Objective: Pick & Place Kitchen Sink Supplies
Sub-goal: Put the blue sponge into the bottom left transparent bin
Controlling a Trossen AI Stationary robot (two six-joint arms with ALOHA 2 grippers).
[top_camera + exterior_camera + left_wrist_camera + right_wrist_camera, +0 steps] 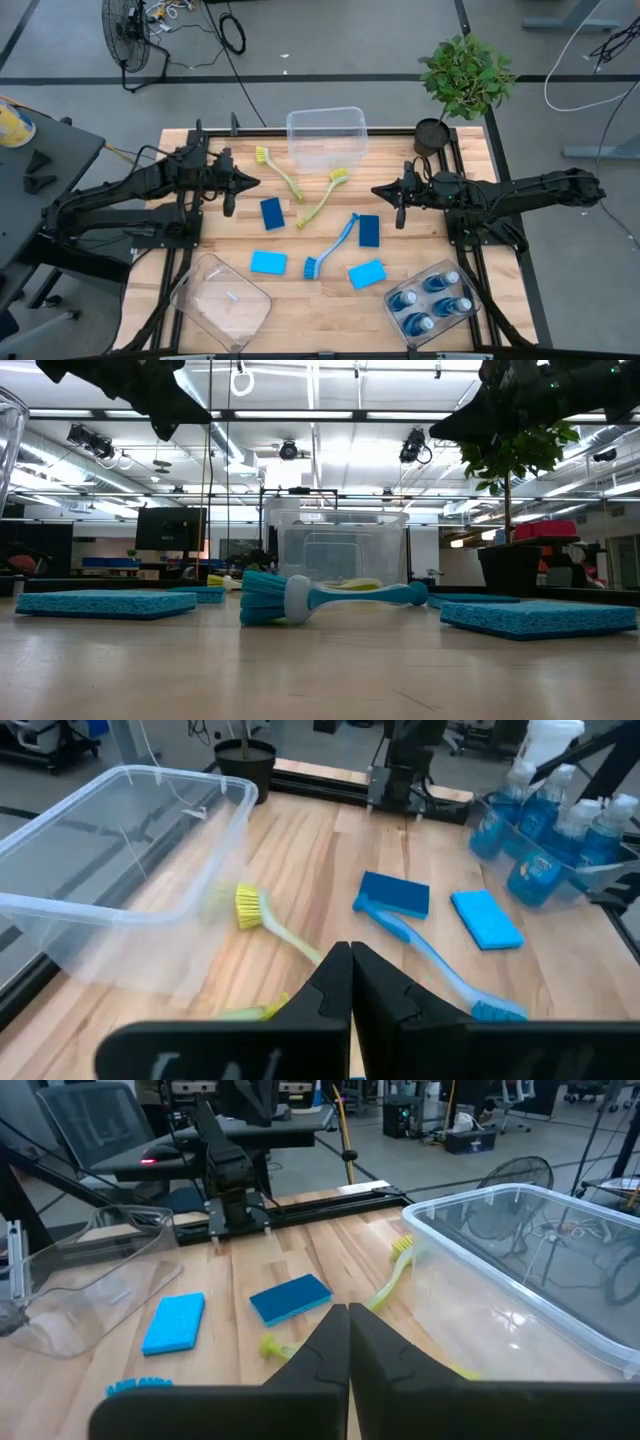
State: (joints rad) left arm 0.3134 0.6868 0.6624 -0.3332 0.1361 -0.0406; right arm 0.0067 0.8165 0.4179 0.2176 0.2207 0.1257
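Both grippers, left [248, 183] and right [378, 188], are held above the desk [330, 300] with fingers closed on nothing; the nearest brush [281, 173] lies at 3 o'clock from the left fingers, handle running 11-to-5.

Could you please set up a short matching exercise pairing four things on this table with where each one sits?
Things:
1. soap bottles
2. blue brush
3. potted plant
4. yellow-green brushes

Places:
a. table's far right corner
b. mid-table among the sponges
c. inside the clear bin at the near right
d. beside the far clear bin

Pairs: 1-c, 2-b, 3-a, 4-d
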